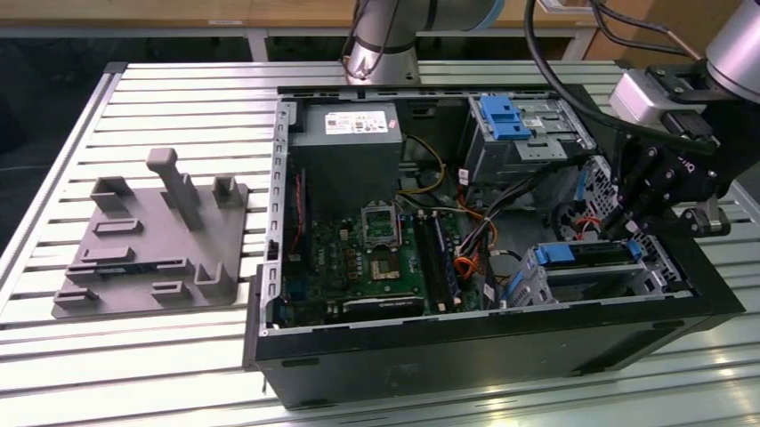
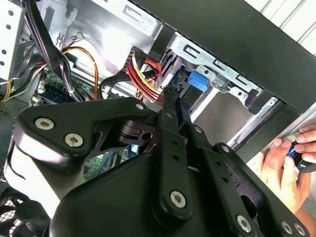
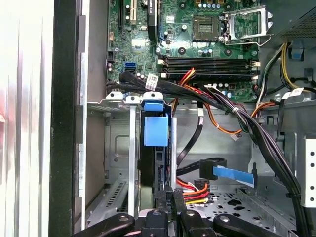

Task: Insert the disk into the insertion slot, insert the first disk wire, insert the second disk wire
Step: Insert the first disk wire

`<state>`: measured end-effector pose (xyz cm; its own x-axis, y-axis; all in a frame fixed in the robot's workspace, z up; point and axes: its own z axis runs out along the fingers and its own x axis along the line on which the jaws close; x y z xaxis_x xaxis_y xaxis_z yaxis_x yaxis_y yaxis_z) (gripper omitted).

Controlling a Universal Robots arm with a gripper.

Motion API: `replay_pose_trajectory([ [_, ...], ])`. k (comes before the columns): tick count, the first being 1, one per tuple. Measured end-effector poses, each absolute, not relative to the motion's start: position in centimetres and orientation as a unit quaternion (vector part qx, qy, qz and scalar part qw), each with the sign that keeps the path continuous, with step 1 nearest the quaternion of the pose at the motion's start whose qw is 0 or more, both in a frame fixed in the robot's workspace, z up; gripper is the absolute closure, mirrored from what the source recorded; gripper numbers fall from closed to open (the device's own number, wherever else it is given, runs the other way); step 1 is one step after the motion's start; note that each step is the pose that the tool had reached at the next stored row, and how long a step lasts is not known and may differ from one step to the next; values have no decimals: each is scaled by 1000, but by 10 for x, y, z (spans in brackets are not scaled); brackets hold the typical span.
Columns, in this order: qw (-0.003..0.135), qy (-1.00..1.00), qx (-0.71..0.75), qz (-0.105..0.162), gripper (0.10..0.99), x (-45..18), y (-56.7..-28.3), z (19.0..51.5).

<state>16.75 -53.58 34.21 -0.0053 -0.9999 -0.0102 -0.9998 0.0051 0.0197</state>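
- Your gripper (image 3: 171,197) hangs inside the open computer case (image 1: 475,356), at the corner on the exterior view's right, with its fingers pressed together.
- In the first wrist view the fingertips sit just beside the end of the disk (image 3: 155,131). I cannot tell whether they pinch anything thin between them.
- The disk sits on edge in the insertion slot (image 3: 116,148), with its blue handle end facing the motherboard (image 1: 380,258).
- A bundle of red, yellow and black wires (image 3: 195,190) runs up to the disk's end right next to the fingertips. It may be touching them, but the angle is poor.
- A flat blue cable (image 3: 232,175) lies loose on the case floor, near the slot and apart from the disk.
- The taller cage (image 1: 511,124) with its blue latch stands further back in the case.
- A person's hand (image 2: 284,165) rests outside the case wall, close to you.
- The case stands on a slatted metal table (image 1: 178,107), with a grey fixture (image 1: 155,240) beside it on the exterior view's left.
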Motion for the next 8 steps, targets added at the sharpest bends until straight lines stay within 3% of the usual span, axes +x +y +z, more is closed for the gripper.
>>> replay_pose_trajectory([
  [8,3,-709,705,-10,922,167,-536,341],
])
